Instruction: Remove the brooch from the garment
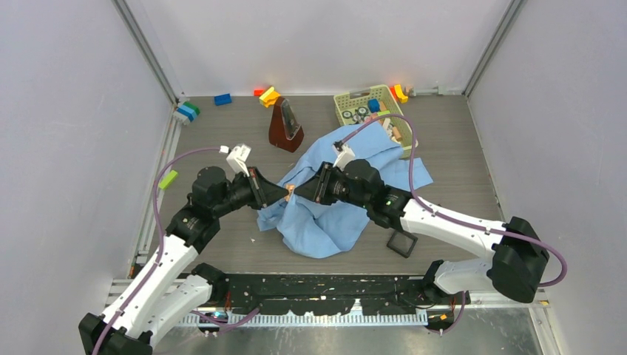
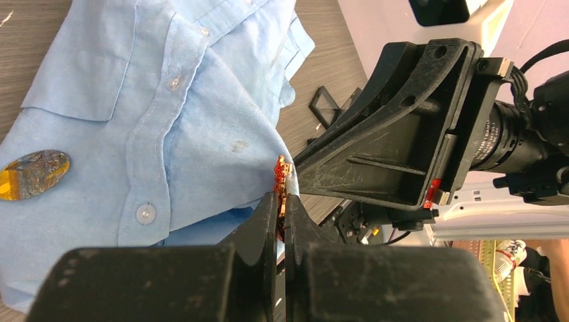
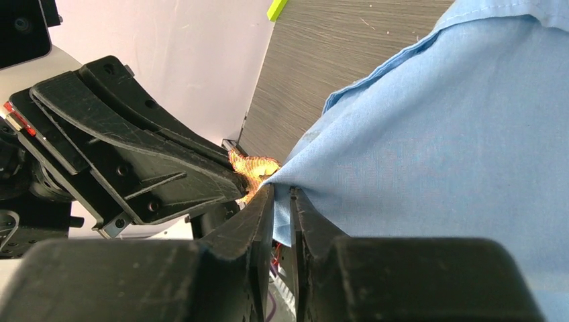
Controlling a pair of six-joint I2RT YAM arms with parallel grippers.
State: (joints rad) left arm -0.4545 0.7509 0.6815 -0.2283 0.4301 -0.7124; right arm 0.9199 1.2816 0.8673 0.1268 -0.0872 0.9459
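The garment (image 1: pixel 336 218) is a light-blue shirt crumpled mid-table, also filling the left wrist view (image 2: pixel 188 134) and the right wrist view (image 3: pixel 436 134). One corner of it is drawn out into a taut peak. At that peak sits the brooch (image 1: pixel 290 191), orange-red with gold trim (image 2: pixel 282 171) (image 3: pixel 253 169). My left gripper (image 1: pixel 284 194) (image 2: pixel 282 201) is shut on the brooch. My right gripper (image 1: pixel 303 191) (image 3: pixel 282 192) faces it tip to tip. Its jaws stand slightly apart, with a fold of the shirt hanging in the narrow gap.
An oval blue-and-yellow badge (image 2: pixel 33 174) is pinned lower on the shirt. A brown pyramid-shaped metronome (image 1: pixel 285 126) stands behind the cloth, a green basket (image 1: pixel 347 100) of small items at the back right. A black square frame (image 1: pixel 401 242) lies near the right arm. Coloured blocks (image 1: pixel 268 96) line the back wall.
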